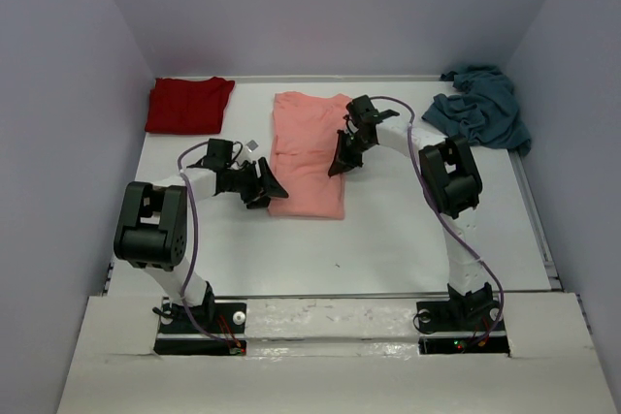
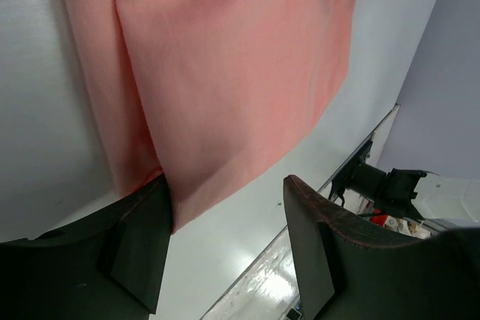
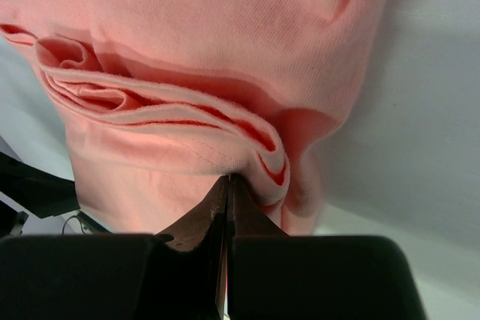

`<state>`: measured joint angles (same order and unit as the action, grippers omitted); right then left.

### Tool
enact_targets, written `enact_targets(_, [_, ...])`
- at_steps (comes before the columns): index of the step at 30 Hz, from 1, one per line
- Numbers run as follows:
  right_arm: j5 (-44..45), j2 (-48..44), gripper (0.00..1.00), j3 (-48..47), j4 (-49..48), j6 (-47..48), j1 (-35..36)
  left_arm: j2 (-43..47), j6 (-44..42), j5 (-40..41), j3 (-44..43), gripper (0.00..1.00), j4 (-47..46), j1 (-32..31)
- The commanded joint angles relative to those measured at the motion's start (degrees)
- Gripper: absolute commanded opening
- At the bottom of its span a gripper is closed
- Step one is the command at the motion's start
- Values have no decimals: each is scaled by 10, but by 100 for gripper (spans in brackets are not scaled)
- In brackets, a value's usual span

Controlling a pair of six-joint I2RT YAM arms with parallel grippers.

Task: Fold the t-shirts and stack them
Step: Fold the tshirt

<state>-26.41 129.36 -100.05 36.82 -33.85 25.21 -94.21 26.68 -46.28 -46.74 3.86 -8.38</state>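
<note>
Top external view: on the white table (image 1: 388,239), the left gripper (image 1: 264,191) sits at the near left corner of the salmon-pink shirt (image 1: 309,157). Its fingers (image 2: 142,245) stand apart, and one touches the cloth's edge. The shirt lies as a long folded strip in the middle of the table. Further along it, the right gripper (image 1: 340,164) rests on the strip's right edge. Its fingers are pressed tight together, tips against a bunched fold, and I cannot tell if any cloth is pinched. At the far left corner lies the dark red shirt (image 1: 187,104), folded flat. The teal-blue shirt (image 1: 482,109) is crumpled at the far right.
</note>
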Motion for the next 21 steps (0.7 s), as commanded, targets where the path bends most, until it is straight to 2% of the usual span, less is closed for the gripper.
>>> enact_targets(1, [-1, 8, 0, -13, -9, 7, 3, -9, -26, -32, 1, 68, 47, 2])
enact_targets(9, [-4, 10, 0, -12, -8, 5, 3, -25, -64, -37, -5, 69, 116, 2])
enact_targets(21, [0, 12, 0, -16, -5, 11, 3, -28, -138, 14, -62, 69, 233, 3])
